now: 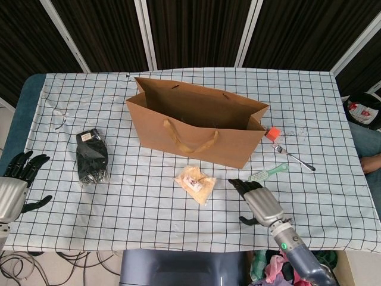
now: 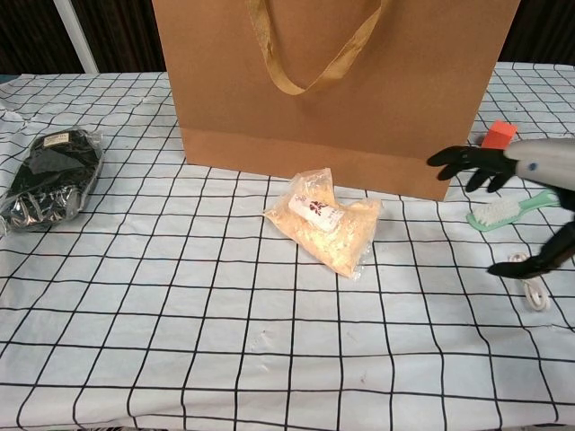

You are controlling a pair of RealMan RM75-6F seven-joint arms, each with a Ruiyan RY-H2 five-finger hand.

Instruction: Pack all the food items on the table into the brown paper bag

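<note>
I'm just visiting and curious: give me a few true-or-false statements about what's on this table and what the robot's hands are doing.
1. The brown paper bag stands upright with its mouth open. True.
2. The right hand is holding the yellowish snack packet. False: it is empty, fingers apart, beside the packet.
3. The dark packet is inside the bag. False: it lies on the cloth left of it.
4. The left hand is at the table's left edge, holding nothing. True.
5. A green brush lies near a fork. True.

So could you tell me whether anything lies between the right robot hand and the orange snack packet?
Nothing does: in the head view only bare checked tablecloth separates the right robot hand from the orange snack packet.
</note>
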